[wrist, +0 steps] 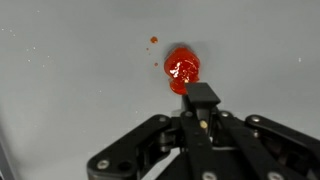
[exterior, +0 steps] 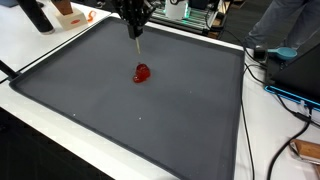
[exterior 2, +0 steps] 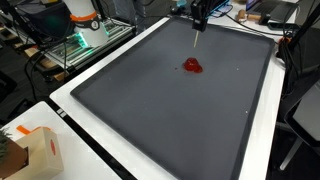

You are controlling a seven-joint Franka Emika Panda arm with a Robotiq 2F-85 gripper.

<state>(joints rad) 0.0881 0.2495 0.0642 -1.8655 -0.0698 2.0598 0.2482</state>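
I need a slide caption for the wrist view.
Shut hand holds a stick near a red blob on a grey mat.

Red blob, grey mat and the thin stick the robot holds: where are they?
red blob [exterior: 142, 73], in an exterior view, on its middle.
grey mat [exterior: 180, 120], in an exterior view, on a bare part.
stick [exterior: 135, 31], in an exterior view, on its lower part, below the gripper [exterior: 133, 20].

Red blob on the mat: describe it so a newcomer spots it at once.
A dark grey mat covers the white table. In its far half, near the thin tool in the gripper, lies the red blob. Glossy and the mat's only coloured thing, it has a tiny red speck beside it.
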